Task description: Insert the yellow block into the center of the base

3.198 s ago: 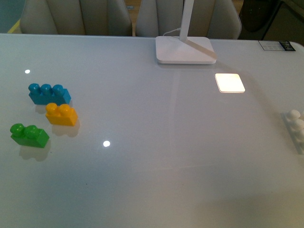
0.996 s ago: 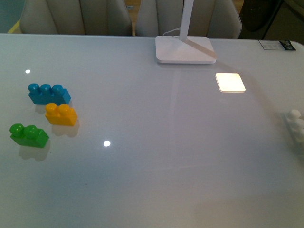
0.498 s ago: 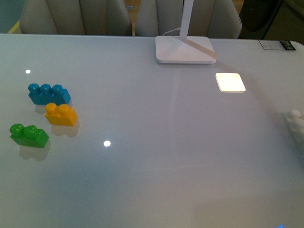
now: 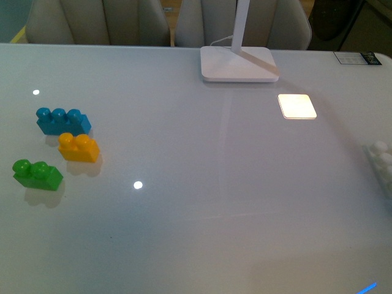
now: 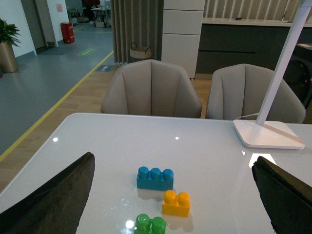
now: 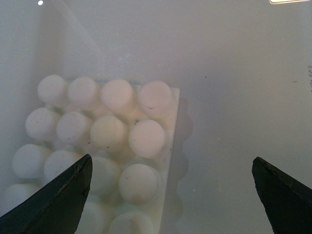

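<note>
The yellow block [image 4: 79,147] lies on the white table at the left, between a blue brick and a green brick; in the left wrist view the yellow block [image 5: 176,203] sits ahead of my open left gripper [image 5: 175,195], whose dark fingers [image 5: 53,195] frame it from a distance. The white studded base [image 4: 382,160] lies at the table's right edge, mostly cut off. In the right wrist view the base [image 6: 97,146] fills the space just under my open right gripper [image 6: 170,195], close to one finger. Neither arm shows in the front view.
A blue three-stud brick [image 4: 62,120] and a green two-stud brick [image 4: 37,174] flank the yellow block. A white lamp foot [image 4: 239,64] stands at the back centre, with a bright light patch [image 4: 297,106] beside it. Chairs [image 5: 151,90] stand behind the table.
The base at the right edge has stayed in about the same spot in the front view. A blue glint has appeared at the bottom right corner. The bricks have not moved.
</note>
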